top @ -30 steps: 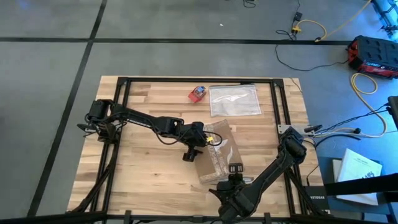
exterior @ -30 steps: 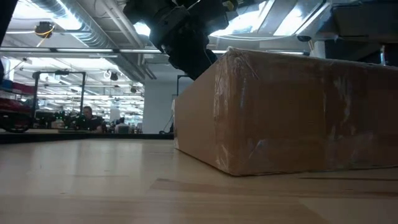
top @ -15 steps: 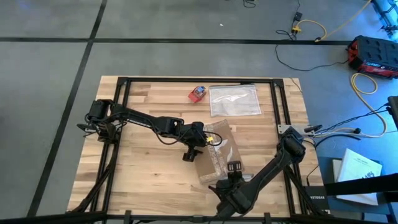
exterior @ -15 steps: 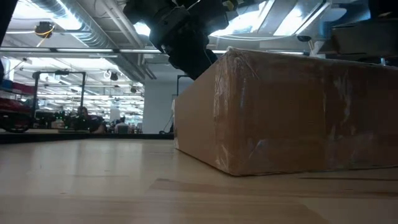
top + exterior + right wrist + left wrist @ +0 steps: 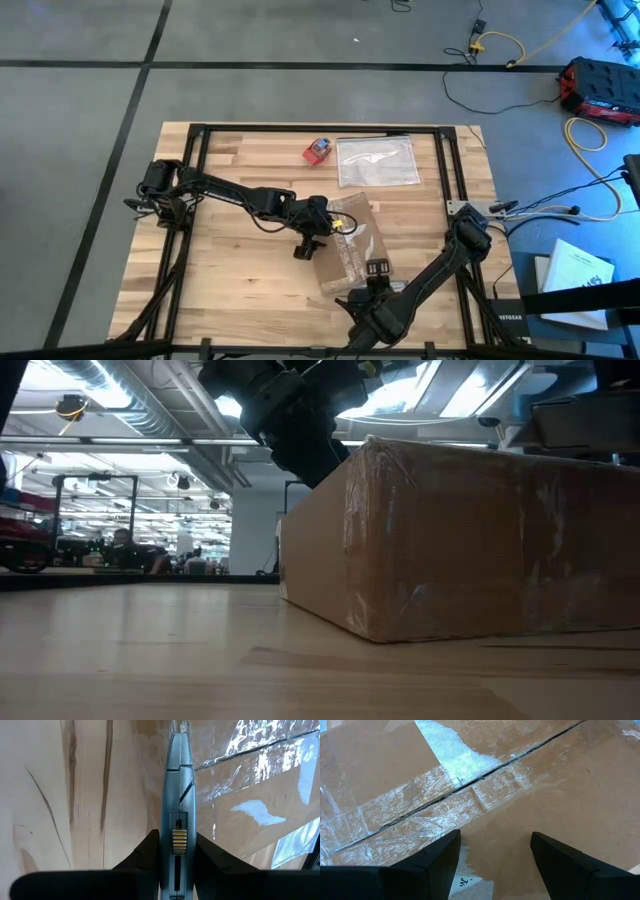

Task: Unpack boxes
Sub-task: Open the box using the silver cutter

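A: While you are watching from above, where is the shallow brown cardboard box [image 5: 351, 248] with clear tape strips sitting?

B: It is lying flat on the wooden table [image 5: 235, 265], between your 2 arms, near the middle.

A: How are the grippers standing?

B: Your left gripper [image 5: 495, 857] is hovering over the taped seam [image 5: 470, 782], fingers apart. Your right gripper [image 5: 177, 851] is clamping a grey utility knife [image 5: 178, 795], its tip meeting the box's edge.

boxes: 1 [image 5: 352, 243] | plastic bag: 1 [image 5: 378, 161] | red-and-blue object: 1 [image 5: 317, 151] | utility knife: 1 [image 5: 179, 795]
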You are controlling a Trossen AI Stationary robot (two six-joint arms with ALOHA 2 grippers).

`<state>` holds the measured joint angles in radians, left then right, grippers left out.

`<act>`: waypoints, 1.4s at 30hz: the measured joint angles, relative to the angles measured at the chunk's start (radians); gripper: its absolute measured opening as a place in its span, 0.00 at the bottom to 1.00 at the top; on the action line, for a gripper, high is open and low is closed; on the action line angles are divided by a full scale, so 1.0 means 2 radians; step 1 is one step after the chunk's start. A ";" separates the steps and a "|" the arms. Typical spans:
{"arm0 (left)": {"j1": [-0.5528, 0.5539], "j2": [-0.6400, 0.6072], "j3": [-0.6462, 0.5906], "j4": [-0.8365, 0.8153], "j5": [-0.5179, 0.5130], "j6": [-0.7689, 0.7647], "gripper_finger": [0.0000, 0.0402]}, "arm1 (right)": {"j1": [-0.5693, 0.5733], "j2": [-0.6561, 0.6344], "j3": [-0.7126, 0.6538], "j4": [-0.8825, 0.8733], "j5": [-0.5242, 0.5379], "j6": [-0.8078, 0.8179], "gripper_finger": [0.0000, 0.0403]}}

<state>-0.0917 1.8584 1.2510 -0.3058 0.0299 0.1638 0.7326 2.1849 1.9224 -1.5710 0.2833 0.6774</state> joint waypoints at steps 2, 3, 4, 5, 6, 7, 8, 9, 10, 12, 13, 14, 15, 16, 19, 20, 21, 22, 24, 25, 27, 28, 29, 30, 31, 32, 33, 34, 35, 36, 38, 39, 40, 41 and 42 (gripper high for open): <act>0.000 0.000 0.000 0.000 0.000 0.000 0.58 | 0.000 0.000 0.000 0.000 -0.002 0.002 0.15; 0.000 0.000 0.000 0.000 0.000 0.000 0.58 | 0.000 0.000 0.000 0.000 -0.002 0.005 0.15; 0.000 0.000 0.000 0.000 0.000 0.000 0.58 | 0.000 0.000 0.000 0.000 -0.002 0.009 0.15; 0.000 0.000 0.000 0.000 0.000 0.000 0.58 | 0.000 0.000 0.000 0.000 -0.002 0.012 0.15; 0.000 0.000 0.000 0.000 0.000 0.000 0.58 | 0.000 0.000 0.000 0.000 -0.003 0.014 0.15; 0.000 0.000 0.000 0.000 0.000 0.000 0.58 | 0.000 0.000 0.000 0.000 -0.003 0.015 0.15; 0.000 0.000 0.000 0.000 0.000 0.000 0.58 | 0.000 0.000 0.000 0.000 -0.004 0.014 0.15; 0.000 0.000 0.000 0.000 0.000 0.000 0.58 | 0.000 0.000 0.000 0.000 -0.005 0.014 0.15; 0.000 0.000 0.000 0.000 0.000 0.000 0.58 | 0.000 0.000 -0.001 0.000 -0.007 0.013 0.15; 0.000 0.000 0.000 0.000 0.000 0.001 0.58 | 0.000 0.000 -0.006 0.000 -0.007 0.013 0.15; 0.000 0.000 0.000 0.000 0.000 0.002 0.58 | 0.000 0.000 -0.007 0.000 -0.008 0.013 0.15; 0.000 0.000 0.000 0.000 0.000 0.005 0.58 | 0.000 0.000 -0.007 0.000 -0.009 0.013 0.15; 0.000 0.000 0.000 0.001 0.000 0.008 0.58 | 0.000 0.000 -0.007 0.000 -0.011 0.013 0.15; 0.000 0.000 0.000 0.001 0.000 0.010 0.58 | 0.000 0.000 -0.007 0.000 -0.012 0.013 0.15; 0.000 0.000 0.000 0.001 0.001 0.013 0.58 | 0.000 0.000 -0.007 0.000 -0.012 0.013 0.15; 0.000 0.000 0.000 0.001 0.001 0.014 0.58 | 0.000 0.000 -0.007 0.000 -0.012 0.013 0.15; 0.000 0.000 0.000 0.001 0.001 0.014 0.58 | 0.000 0.000 -0.007 0.000 -0.012 0.013 0.15; 0.000 0.000 0.000 0.001 0.001 0.014 0.58 | 0.000 -0.001 -0.009 0.001 -0.012 0.015 0.15; 0.000 0.000 0.000 0.001 0.001 0.014 0.58 | 0.000 -0.006 -0.017 0.003 -0.014 0.021 0.15; 0.000 0.000 0.000 0.001 0.001 0.015 0.58 | 0.000 -0.008 -0.020 0.001 -0.016 0.025 0.15; 0.000 0.000 0.000 0.001 0.001 0.018 0.58 | 0.000 -0.009 -0.020 -0.001 -0.017 0.029 0.15; -0.001 0.000 0.000 0.001 0.001 0.022 0.58 | 0.000 -0.009 -0.020 0.000 -0.017 0.030 0.15; -0.002 0.000 0.000 0.002 0.001 0.025 0.58 | 0.000 -0.009 -0.020 0.000 -0.017 0.030 0.15; -0.002 0.000 0.000 0.002 0.001 0.028 0.58 | -0.001 -0.009 -0.020 0.000 -0.017 0.030 0.15; -0.003 0.000 0.000 0.002 0.000 0.032 0.58 | -0.001 -0.010 -0.021 0.000 -0.017 0.030 0.15; -0.003 0.000 0.000 0.002 0.000 0.035 0.58 | -0.001 -0.012 -0.025 0.003 -0.017 0.030 0.15; -0.003 0.000 0.000 0.002 0.001 0.037 0.58 | 0.000 -0.015 -0.029 0.002 -0.017 0.031 0.15; -0.003 0.000 0.000 0.002 0.001 0.038 0.58 | 0.000 -0.017 -0.032 0.001 -0.018 0.035 0.15; -0.003 0.000 0.000 0.002 0.001 0.038 0.58 | 0.000 -0.018 -0.034 -0.001 -0.019 0.037 0.15; -0.003 0.000 0.000 0.002 0.001 0.038 0.58 | 0.000 -0.019 -0.034 -0.002 -0.021 0.038 0.15; -0.003 0.000 0.000 0.002 0.001 0.038 0.58 | 0.000 -0.019 -0.034 -0.001 -0.021 0.039 0.15; -0.003 0.000 0.000 0.002 0.001 0.038 0.58 | 0.000 -0.019 -0.034 -0.001 -0.021 0.039 0.15; -0.003 0.000 0.000 0.002 0.001 0.038 0.58 | 0.000 -0.019 -0.034 -0.001 -0.021 0.038 0.15; -0.003 0.000 0.000 0.002 0.001 0.038 0.58 | 0.000 -0.019 -0.034 -0.001 -0.021 0.036 0.15; -0.003 0.000 0.000 0.002 0.002 0.038 0.58 | 0.000 -0.019 -0.034 -0.001 -0.021 0.031 0.15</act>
<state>-0.0975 1.8584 1.2510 -0.3008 0.0330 0.2390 0.7326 2.1475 1.8545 -1.5730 0.2420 0.7389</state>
